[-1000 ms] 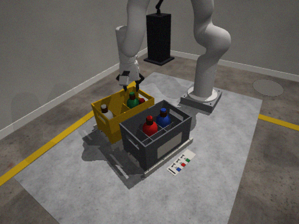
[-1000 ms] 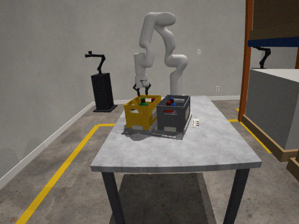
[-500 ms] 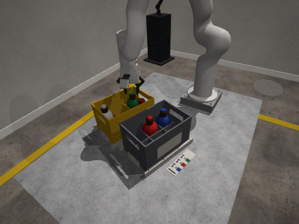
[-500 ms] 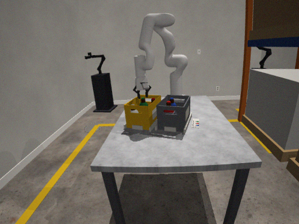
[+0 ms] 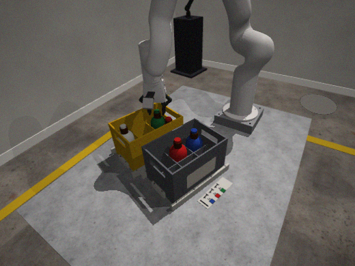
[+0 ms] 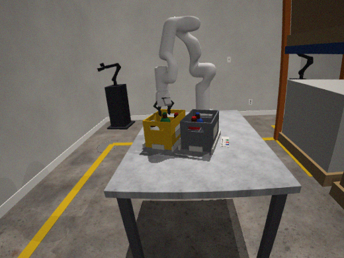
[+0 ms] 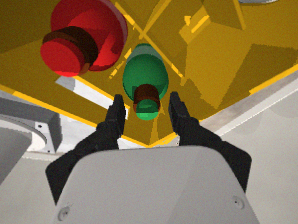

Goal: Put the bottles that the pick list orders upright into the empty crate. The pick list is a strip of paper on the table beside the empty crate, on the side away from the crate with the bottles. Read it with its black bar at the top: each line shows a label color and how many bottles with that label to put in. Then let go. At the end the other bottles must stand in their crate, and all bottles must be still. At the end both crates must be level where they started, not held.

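Observation:
The yellow crate (image 5: 143, 134) holds a green bottle (image 5: 157, 119), a red bottle (image 5: 168, 119) to its right and a white bottle (image 5: 125, 134) at its near left. The grey crate (image 5: 186, 158) holds a red bottle (image 5: 177, 150) and a blue bottle (image 5: 194, 140), both upright. My gripper (image 5: 155, 108) is open just above the green bottle. In the wrist view the fingers stand on either side of the green bottle's cap (image 7: 146, 102) without touching it, and the red bottle (image 7: 85, 35) stands to the upper left. The pick list (image 5: 215, 193) lies beside the grey crate.
The arm's base (image 5: 239, 117) stands behind the grey crate. Both crates sit side by side on the table (image 6: 205, 165). A black pedestal (image 5: 188, 42) stands on the floor beyond the table.

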Controlling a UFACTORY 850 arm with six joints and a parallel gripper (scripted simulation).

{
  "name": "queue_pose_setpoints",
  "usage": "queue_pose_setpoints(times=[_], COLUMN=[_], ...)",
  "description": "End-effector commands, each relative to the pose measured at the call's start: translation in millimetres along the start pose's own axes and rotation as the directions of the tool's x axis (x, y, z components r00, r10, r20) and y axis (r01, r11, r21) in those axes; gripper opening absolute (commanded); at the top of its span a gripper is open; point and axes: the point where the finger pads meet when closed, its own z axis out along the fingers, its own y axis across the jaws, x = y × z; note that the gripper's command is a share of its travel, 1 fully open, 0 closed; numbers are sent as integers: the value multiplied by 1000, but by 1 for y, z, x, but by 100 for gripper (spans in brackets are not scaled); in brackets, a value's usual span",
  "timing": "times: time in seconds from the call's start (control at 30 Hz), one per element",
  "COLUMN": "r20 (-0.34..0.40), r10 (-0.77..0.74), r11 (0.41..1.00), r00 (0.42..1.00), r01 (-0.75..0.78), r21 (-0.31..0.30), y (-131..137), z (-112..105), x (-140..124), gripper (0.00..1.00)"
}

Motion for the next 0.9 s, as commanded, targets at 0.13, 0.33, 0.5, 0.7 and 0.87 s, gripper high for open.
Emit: queue_pose_setpoints(times=[0.13,0.33,0.5,0.7,0.87], r20=[-1,-1,-1,-1,-1], r10=[0,0,0,0,0], r11=[1000,1000,1000,1000,1000], r00=[1000,1000,1000,1000,1000], r01=[0,0,0,0,0], r21=[-2,-2,-2,-2,-2], y=[1,1,1,1,1], z=[7,8,8,4,4], x=[0,0,0,0,0], gripper=[65,65,65,0,0])
